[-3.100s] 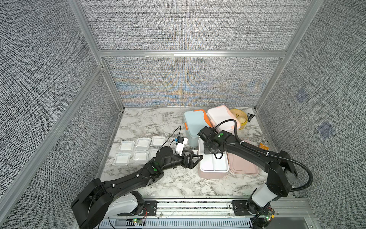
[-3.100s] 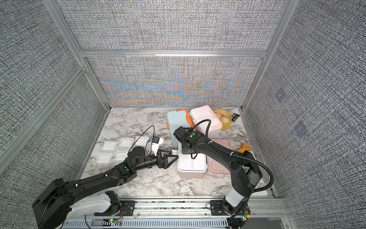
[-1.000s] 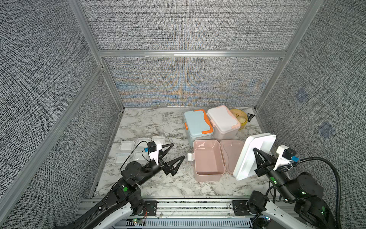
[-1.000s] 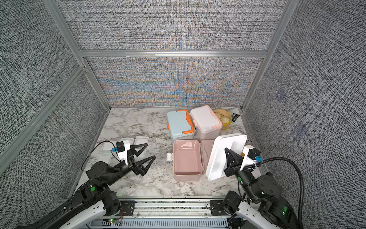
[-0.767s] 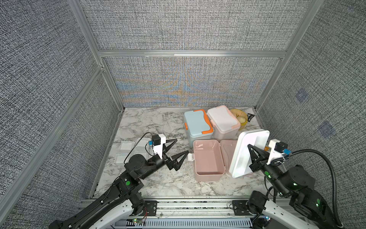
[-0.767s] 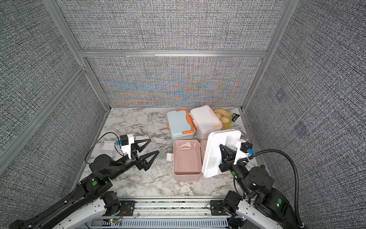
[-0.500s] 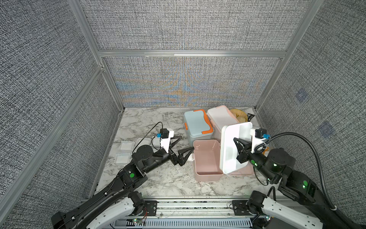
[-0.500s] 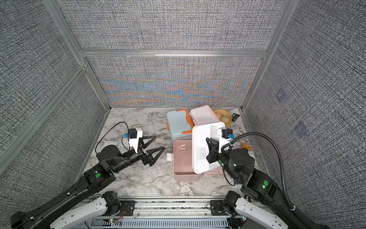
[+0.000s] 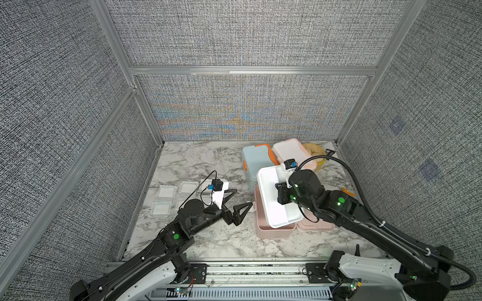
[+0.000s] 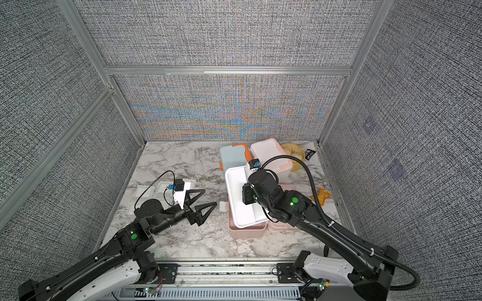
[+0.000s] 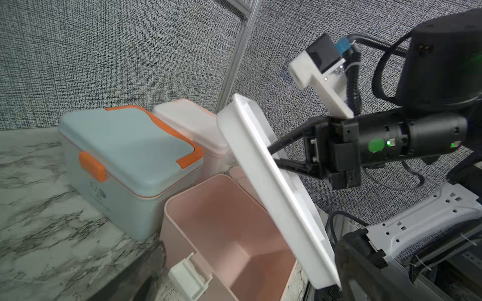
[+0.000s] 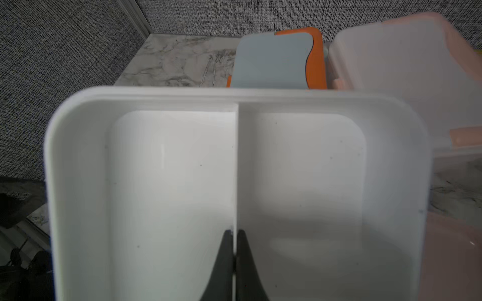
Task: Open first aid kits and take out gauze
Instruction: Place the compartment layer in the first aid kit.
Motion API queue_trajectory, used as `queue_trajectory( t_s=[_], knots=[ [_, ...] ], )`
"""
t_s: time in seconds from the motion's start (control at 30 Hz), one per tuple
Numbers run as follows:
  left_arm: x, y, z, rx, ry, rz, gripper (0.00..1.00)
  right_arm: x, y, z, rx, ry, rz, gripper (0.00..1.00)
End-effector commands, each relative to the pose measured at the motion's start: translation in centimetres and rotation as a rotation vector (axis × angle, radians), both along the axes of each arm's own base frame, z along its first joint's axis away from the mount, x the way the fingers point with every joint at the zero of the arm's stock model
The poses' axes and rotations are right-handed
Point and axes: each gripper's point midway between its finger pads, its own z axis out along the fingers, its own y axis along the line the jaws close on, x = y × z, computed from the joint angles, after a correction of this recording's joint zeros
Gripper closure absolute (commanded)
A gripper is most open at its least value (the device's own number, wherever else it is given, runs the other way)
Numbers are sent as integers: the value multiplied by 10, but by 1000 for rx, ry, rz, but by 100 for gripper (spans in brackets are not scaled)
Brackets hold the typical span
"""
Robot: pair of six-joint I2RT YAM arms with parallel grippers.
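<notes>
Nearest, lower centre of both top views: dusty pink first aid kit (image 9: 271,230) open, lid (image 9: 315,225) flat to its right. Tilted over it, a white divided tray (image 9: 271,198), with the right gripper (image 12: 234,233) pinched together on its centre divider. Just left, the left gripper (image 9: 244,197), spread wide, holding nothing. Further left, gauze pads (image 9: 167,192) flat on the marble. Behind, light blue kit (image 9: 257,159) and white kit (image 9: 289,149), shut, side by side. In the far right corner, a yellow basket (image 9: 317,151).
</notes>
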Motion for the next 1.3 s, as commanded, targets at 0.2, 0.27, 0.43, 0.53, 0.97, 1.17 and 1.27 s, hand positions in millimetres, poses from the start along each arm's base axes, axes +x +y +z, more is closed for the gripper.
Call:
queue_trajectory(
  t_s=[0.2, 0.27, 0.43, 0.53, 0.97, 1.17, 1.27],
  knots=[
    [9, 1, 2, -4, 7, 43, 0, 8, 27, -55, -85, 283, -60, 100],
    [11, 2, -2, -6, 26, 61, 0, 11, 25, -65, -138, 323, -108, 100],
    [15, 9, -13, -22, 49, 103, 0, 14, 22, -81, -255, 407, -164, 100],
    [14, 10, -14, -25, 52, 105, 0, 15, 24, -88, -275, 423, -179, 100],
    [14, 4, -16, -38, 53, 81, 0, 10, -8, -89, -323, 404, -295, 100],
    [15, -2, -19, -46, 68, 67, 0, 13, -12, -99, -325, 417, -313, 100],
    [15, -2, -18, -50, 70, 65, 0, 14, -9, -106, -335, 435, -311, 100]
  ],
)
